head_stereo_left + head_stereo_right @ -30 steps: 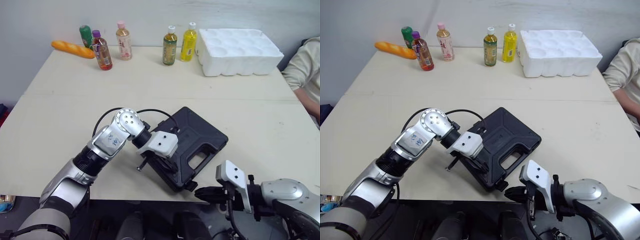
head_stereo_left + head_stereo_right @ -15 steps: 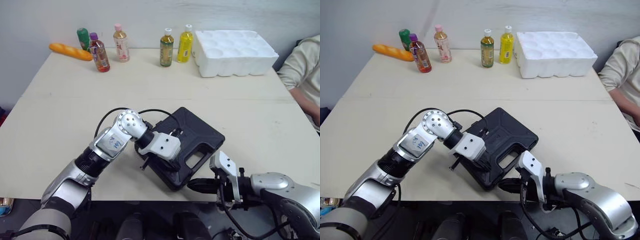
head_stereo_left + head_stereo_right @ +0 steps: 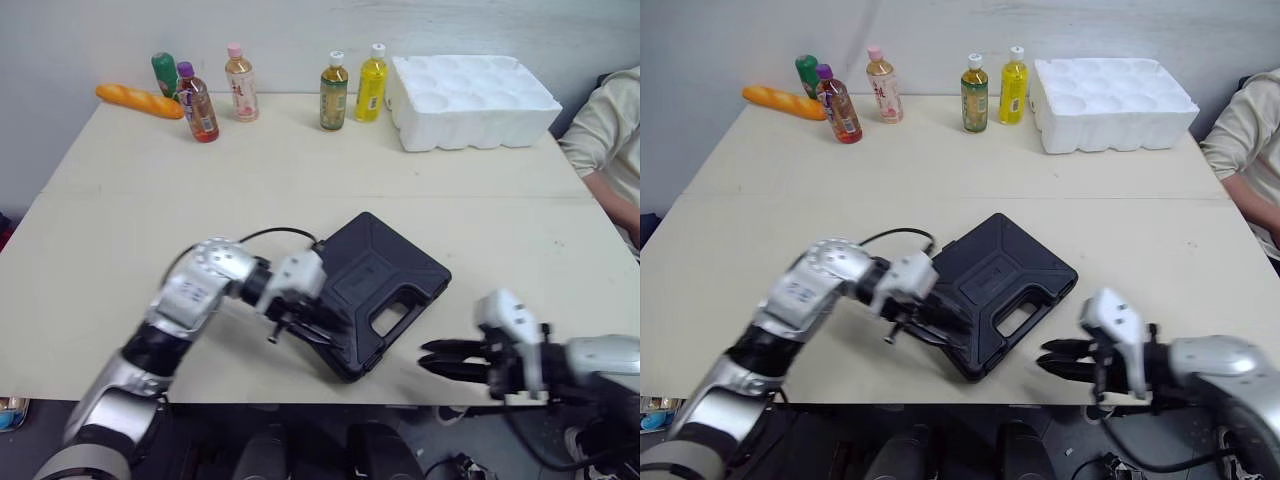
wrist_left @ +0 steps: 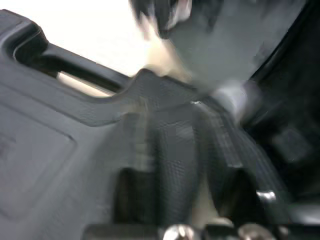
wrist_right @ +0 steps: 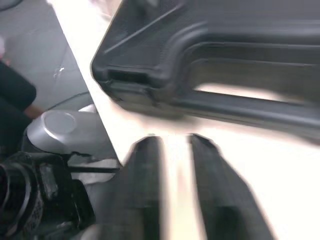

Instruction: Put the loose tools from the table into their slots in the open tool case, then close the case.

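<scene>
- The left end effector (image 3: 315, 322) is moving just above the near left edge of the tool case (image 3: 385, 280). It is partly open, and we cannot tell whether it has hold of anything. Risk: a push from here would probably slide or turn the case rather than seat the lid.
- The tool case lies on the table (image 3: 120, 250) at an angle, lid down, with its near corner close to the table's near edge. Risk: a load toward that edge could carry the corner over it. We cannot tell whether the latches are engaged, and an unlatched lid could spring open.
- The right end effector (image 3: 428, 357) hovers just right of the case's near corner, apart from it. Its fingers (image 5: 145, 190) are slightly parted and empty. Risk: advancing left at this height could strike the case wall and shove the case.
</scene>
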Available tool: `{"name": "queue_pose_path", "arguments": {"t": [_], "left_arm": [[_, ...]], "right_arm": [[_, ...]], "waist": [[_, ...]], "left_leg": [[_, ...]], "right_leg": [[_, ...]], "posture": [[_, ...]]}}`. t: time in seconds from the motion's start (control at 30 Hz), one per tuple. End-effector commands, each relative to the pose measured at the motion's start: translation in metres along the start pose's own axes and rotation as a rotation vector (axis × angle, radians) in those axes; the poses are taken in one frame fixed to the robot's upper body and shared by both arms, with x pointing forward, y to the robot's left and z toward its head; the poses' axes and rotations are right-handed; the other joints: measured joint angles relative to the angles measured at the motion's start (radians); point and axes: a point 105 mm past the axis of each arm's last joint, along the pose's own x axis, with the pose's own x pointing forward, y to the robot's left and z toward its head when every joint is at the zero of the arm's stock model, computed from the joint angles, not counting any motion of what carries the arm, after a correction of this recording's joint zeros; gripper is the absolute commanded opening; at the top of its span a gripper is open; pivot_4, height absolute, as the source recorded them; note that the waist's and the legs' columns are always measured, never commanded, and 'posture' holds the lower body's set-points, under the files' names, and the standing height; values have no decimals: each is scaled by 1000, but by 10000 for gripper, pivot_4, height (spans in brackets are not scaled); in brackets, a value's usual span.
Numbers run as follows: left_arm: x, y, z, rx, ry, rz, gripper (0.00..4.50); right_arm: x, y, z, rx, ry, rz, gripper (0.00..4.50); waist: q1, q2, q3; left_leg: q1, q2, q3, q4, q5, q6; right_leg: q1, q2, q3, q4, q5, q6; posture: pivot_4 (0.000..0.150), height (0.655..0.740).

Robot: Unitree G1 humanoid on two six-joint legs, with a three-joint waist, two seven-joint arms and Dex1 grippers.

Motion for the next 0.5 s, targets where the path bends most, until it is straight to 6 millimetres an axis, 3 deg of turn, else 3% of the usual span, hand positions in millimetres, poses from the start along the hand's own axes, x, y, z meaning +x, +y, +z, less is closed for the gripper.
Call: {"name": "queue_pose_path", "arguments": {"t": [0.03,0.1,0.13,0.17,0.3,0.5], "left_arm": [[-48,-7,23,-137,-170,164,36616],[-74,-12,31,-187,-244,268,44851],[-83,-14,34,-203,-267,309,45000],[-88,-16,35,-215,-281,334,45000],[-152,-43,-2,-239,-60,674,45000],[-179,-57,-18,-246,3,832,45000]], "right_arm": [[-41,-7,24,-64,-52,-49,30024],[-57,-9,28,-69,-45,-61,39851],[-63,-10,29,-70,-39,-69,44595],[-67,-11,29,-71,-36,-74,44595],[-98,-30,37,-103,-23,-186,44595],[-114,-45,37,-136,-34,-241,44595]], "waist": [[1,1,0],[2,1,0],[2,1,0],[2,0,1],[-15,0,1],[4,1,2]], "left_leg": [[1,0,0,0,0,0],[2,0,0,-1,0,1],[2,0,0,-1,-1,1],[2,0,0,-1,-1,1],[4,0,2,-5,-2,0],[6,-1,1,-14,-1,-1]], "right_leg": [[1,0,0,0,0,0],[3,0,0,-1,0,0],[3,0,0,-1,0,0],[3,0,0,-1,0,0],[2,-1,2,-4,0,-1],[2,-3,1,-9,-1,-2]], "posture": [[1500,7400],[1500,7400],[1500,7400],[1500,7400],[1500,7400],[1500,7400]]}}
